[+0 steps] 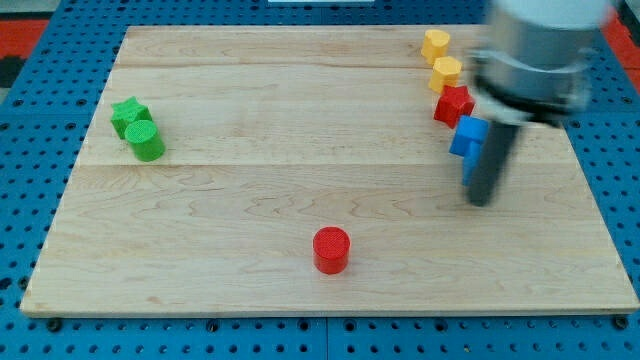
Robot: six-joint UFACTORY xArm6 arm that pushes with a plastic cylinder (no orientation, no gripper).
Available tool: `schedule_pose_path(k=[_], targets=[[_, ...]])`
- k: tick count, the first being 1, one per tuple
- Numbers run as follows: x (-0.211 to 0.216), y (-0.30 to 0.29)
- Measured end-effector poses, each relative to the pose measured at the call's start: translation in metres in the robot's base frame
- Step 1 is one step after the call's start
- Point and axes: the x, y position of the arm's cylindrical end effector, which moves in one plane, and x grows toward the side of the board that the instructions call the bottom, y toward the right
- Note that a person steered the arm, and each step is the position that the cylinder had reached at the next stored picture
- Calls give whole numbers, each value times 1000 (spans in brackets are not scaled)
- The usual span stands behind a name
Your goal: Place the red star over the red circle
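The red star (453,104) lies near the view's upper right on the wooden board (250,200). The red circle (331,249) stands at the lower middle, far from the star. My tip (482,200) is at the right, below and slightly right of the red star, just beside a blue block (467,140) whose right part the rod hides. The tip does not touch the red star.
Two yellow blocks (435,44) (446,72) sit in a column just above the red star. A green star (128,114) and a green cylinder (146,140) sit together at the left. Blue pegboard surrounds the board.
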Motion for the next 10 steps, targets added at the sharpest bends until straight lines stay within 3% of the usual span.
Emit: schedule_pose_path(k=[1,2,4,5,6,7,8,9,10], targets=[[-25,72],[-105,57],[-141,-86],[-184,-68],[-171,-145],[-118,-150],[-119,-158],[-116,-201],[-73,-204]])
